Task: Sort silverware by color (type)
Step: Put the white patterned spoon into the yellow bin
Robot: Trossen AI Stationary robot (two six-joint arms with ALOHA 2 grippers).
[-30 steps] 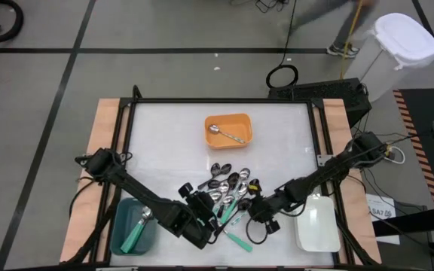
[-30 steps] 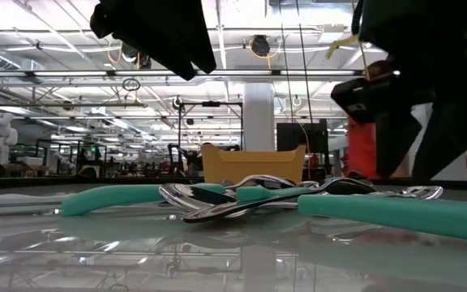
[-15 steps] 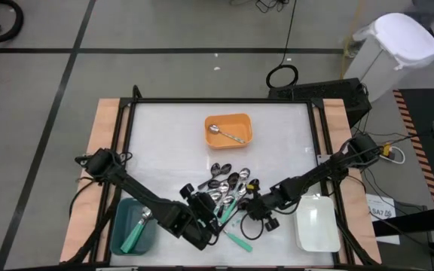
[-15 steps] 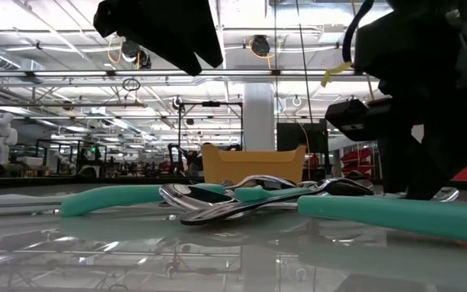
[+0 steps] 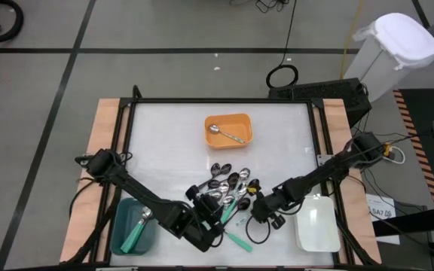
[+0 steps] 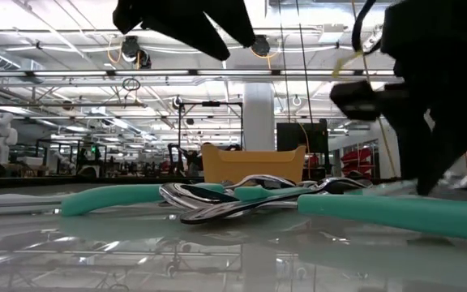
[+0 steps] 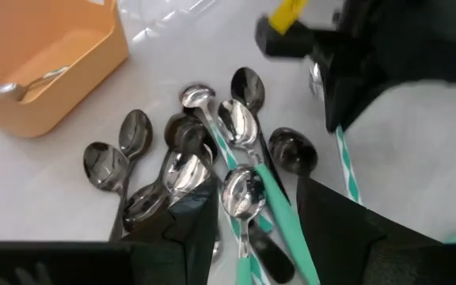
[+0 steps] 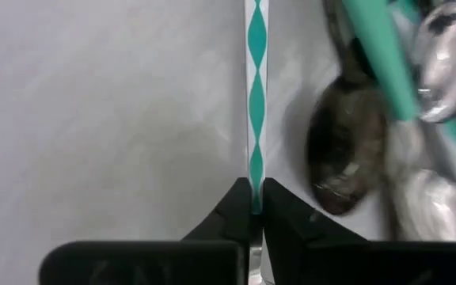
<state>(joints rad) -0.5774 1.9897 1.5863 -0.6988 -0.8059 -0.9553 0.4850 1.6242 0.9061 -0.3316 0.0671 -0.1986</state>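
A pile of spoons (image 5: 228, 187) lies at the table's middle: silver ones, dark ones and silver bowls with teal handles (image 7: 212, 134). My right gripper (image 8: 253, 207) stands at the pile's right edge (image 5: 256, 205), shut on one spoon's thin teal-and-white patterned handle. My left gripper (image 7: 252, 190) is open at the pile's near left (image 5: 214, 214). Its fingers hover on either side of a silver-bowled, teal-handled spoon (image 7: 242, 194) without touching it. My right gripper pinches the thin teal-and-white handle (image 8: 255, 184) between its two fingertips, at the handle's end. The fingers slant down from the table's right and lie along the handle, which runs straight away from them beside a dark spoon (image 8: 347, 150). Whether it is lifted I cannot tell.
An orange tray (image 5: 241, 120) at the far middle holds a silver spoon. A teal tray (image 5: 119, 233) at the near left holds a teal-handled spoon. A white tray (image 5: 316, 222) sits near right. A loose teal handle (image 5: 238, 239) lies near the front edge.
My right gripper has rolled about its own axis and tipped further down at the pile's right edge, staying in about the same place. My left gripper has tipped a little over the pile. The spoons in the pile have kept their places.
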